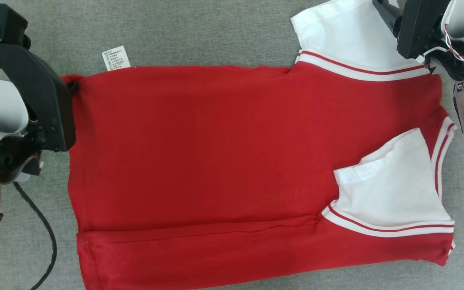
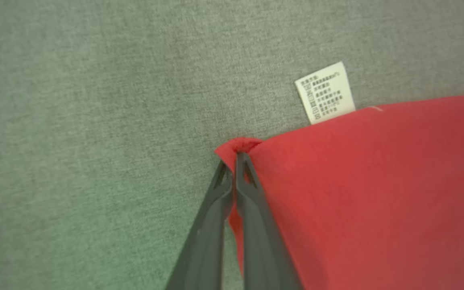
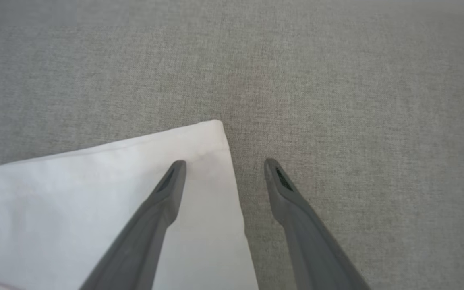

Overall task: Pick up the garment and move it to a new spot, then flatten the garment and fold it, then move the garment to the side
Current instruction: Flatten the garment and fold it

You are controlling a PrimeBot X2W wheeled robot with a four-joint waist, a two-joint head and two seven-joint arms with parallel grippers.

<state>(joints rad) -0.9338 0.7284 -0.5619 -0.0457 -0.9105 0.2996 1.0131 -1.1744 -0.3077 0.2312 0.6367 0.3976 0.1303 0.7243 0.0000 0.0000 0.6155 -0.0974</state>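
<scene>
A red shirt (image 1: 199,161) with white sleeves is lying flat on the grey desk (image 1: 175,32), and it is taking most of the middle. Its hem is pointing to the left and its shoulders to the right. A white label (image 1: 116,58) is sticking out from the far edge, near the left corner. The far sleeve (image 1: 344,36) is spreading out on the desk toward the far side. The near sleeve (image 1: 393,189) is lying folded in on the red body. A long strip of the near side is also lying folded over the body.

The left claw (image 2: 234,161) is standing at the far left corner of the shirt. It is closed tight, and it is pinching a small bunch of the red cloth between its tips.

The right claw (image 3: 224,163) is standing wide open at the far right, and it is holding nothing. One of its fingers (image 3: 167,189) is showing over the white far sleeve, and the other one (image 3: 288,193) over the bare desk, so the sleeve's edge is passing between them. I cannot tell whether the tips are touching the cloth.

A black cable (image 1: 46,237) is lying on the desk at the near left, beside the shirt.
</scene>
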